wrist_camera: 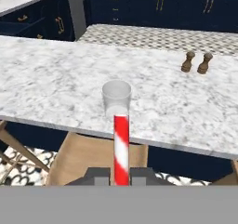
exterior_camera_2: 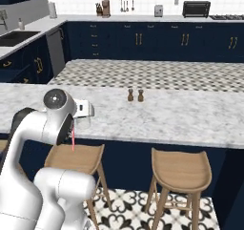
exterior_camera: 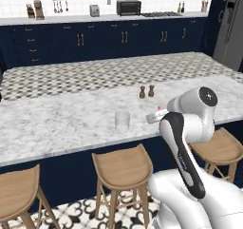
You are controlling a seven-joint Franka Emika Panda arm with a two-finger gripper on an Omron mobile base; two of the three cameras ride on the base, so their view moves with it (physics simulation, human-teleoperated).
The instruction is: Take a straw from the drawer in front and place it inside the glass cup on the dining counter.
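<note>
In the hand view my gripper (wrist_camera: 121, 177) is shut on the red-and-white striped straw (wrist_camera: 121, 146), which runs from between the fingertips toward the glass cup (wrist_camera: 116, 95). The clear cup stands upright on the marble dining counter (wrist_camera: 56, 88), near its front edge. The straw's tip lines up with the cup's base, and I cannot tell whether they touch. From the left base view the cup (exterior_camera: 122, 120) sits just left of my hand. In the right base view the straw (exterior_camera_2: 73, 137) shows as a thin red line beside the arm. The drawer is out of view.
Two small brown shakers (wrist_camera: 196, 62) stand farther back on the counter, to the cup's right. Wooden stools (exterior_camera: 123, 168) line the counter's near side under its overhang. Navy cabinets (exterior_camera: 95, 40) and a back worktop with appliances lie beyond a patterned floor.
</note>
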